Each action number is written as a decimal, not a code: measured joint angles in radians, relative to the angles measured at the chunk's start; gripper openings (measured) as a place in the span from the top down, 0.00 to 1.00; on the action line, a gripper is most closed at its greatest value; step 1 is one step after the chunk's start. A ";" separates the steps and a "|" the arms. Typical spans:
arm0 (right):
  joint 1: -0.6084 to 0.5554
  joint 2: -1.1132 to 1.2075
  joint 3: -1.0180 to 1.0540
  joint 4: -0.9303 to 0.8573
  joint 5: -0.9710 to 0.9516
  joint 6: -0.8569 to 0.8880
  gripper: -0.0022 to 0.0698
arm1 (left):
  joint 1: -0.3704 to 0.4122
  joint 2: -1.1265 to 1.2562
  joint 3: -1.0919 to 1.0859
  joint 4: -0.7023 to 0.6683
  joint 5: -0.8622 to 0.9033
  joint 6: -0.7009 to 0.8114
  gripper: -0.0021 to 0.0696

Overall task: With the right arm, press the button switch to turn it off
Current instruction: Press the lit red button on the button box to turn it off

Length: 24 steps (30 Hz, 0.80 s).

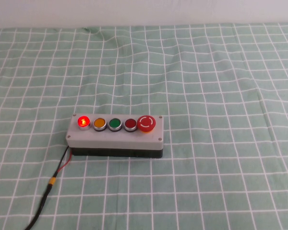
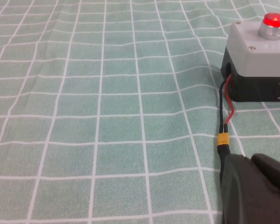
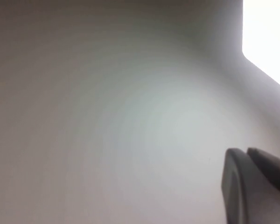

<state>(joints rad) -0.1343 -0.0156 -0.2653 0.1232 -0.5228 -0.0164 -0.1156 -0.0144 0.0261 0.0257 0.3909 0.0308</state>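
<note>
A grey switch box (image 1: 115, 138) on a black base lies on the green checked cloth. Along its top run a lit red button (image 1: 83, 121), a yellow button (image 1: 99, 123), a green button (image 1: 115, 124), a dark red button (image 1: 130, 124) and a large red mushroom button (image 1: 146, 123). The left wrist view shows the box's end (image 2: 261, 51) with the lit red button (image 2: 275, 20). My left gripper (image 2: 252, 161) is shut and empty, low over the cloth beside the box's cable. My right gripper (image 3: 246, 151) is shut, faces a blank pale surface, and is absent from the high view.
A black and red cable (image 1: 55, 179) with an orange connector (image 2: 222, 139) runs from the box's left end toward the near left corner. Wrinkled green checked cloth (image 1: 206, 86) covers the table all around the box. A pale wall runs along the far edge.
</note>
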 joint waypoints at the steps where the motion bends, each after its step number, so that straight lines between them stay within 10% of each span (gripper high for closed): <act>1: 0.000 0.000 -0.050 -0.020 0.067 0.004 0.99 | 0.000 0.000 0.000 0.000 0.000 0.000 0.98; 13: 0.000 0.280 -0.494 -0.023 0.864 0.016 0.99 | 0.000 0.000 0.000 0.000 0.000 0.000 0.98; 24: 0.000 0.445 -0.517 0.194 1.004 0.000 0.99 | 0.000 0.000 0.000 0.000 0.000 0.000 0.98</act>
<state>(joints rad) -0.1343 0.4296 -0.7821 0.3170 0.4812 -0.0166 -0.1156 -0.0144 0.0261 0.0257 0.3909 0.0308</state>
